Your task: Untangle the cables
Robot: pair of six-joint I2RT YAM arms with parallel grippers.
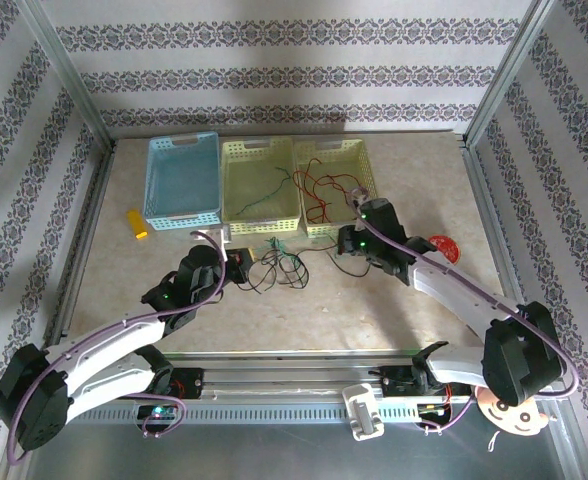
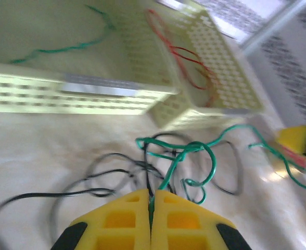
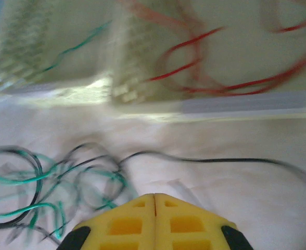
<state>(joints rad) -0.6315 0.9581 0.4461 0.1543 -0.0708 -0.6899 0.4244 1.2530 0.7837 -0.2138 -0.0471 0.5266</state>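
Two claws are sitting at the tangle of thin green and black cables [image 1: 279, 265] on the beige counter [image 1: 374, 300].
The left claw [image 2: 151, 200] is pinching a green strand [image 2: 179, 161] between closed yellow fingers. The right claw [image 3: 154, 200] is sitting fully closed, with nothing visible in its grip. Thin red cables [image 1: 324, 190] are lying in the right-hand pale yellow perforated plastic basket [image 1: 334, 145].

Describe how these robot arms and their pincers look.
The left arm and right arm have white curved links, black joints and a thick purple cable along them. The left gripper and right gripper each end in two blocky yellow fingers with square recesses and black bases.
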